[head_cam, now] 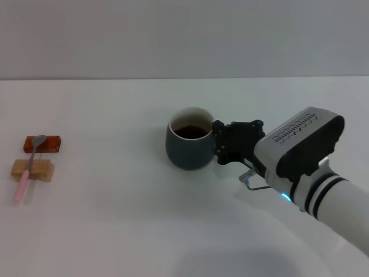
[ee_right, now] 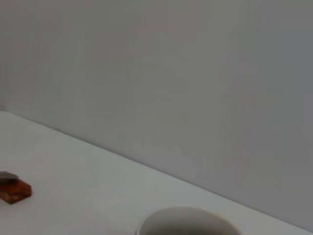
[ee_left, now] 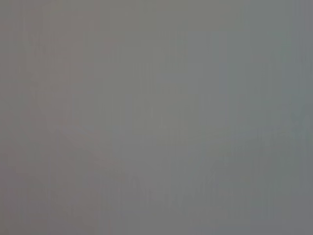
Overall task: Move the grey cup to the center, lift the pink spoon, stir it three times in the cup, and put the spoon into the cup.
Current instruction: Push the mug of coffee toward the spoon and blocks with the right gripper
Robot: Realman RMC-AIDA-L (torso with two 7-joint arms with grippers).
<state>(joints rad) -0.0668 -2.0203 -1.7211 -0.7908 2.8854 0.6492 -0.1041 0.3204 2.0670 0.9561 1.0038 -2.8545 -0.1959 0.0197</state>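
The right gripper (head_cam: 222, 144) sits at the handle side of the grey cup (head_cam: 189, 145), its black fingers pressed up against the cup's right flank where the loop handle would be. The handle itself is hidden behind them, so I cannot tell for certain whether the gripper is gripping the cup there or merely touching it. The arm reaches in from the robot's right, so the cup lies directly ahead of the gripper along its pointing direction, toward the robot's left.

The cup stands upright on the white bench (head_cam: 115, 231), dark liquid visible inside its pale rim. In the right wrist view only the top arc of that rim (ee_right: 186, 218) shows, close under the camera.

Well beyond the cup, on the far side from the right gripper, the pink spoon (head_cam: 26, 173) lies across 2 small blocks: its metal bowl rests on the red block (head_cam: 51, 143) and its handle crosses the tan wooden block (head_cam: 40, 169), with the long axis running roughly toward the robot. That places the spoon on the robot's left, nearer the left arm, whose gripper is not seen in any view.
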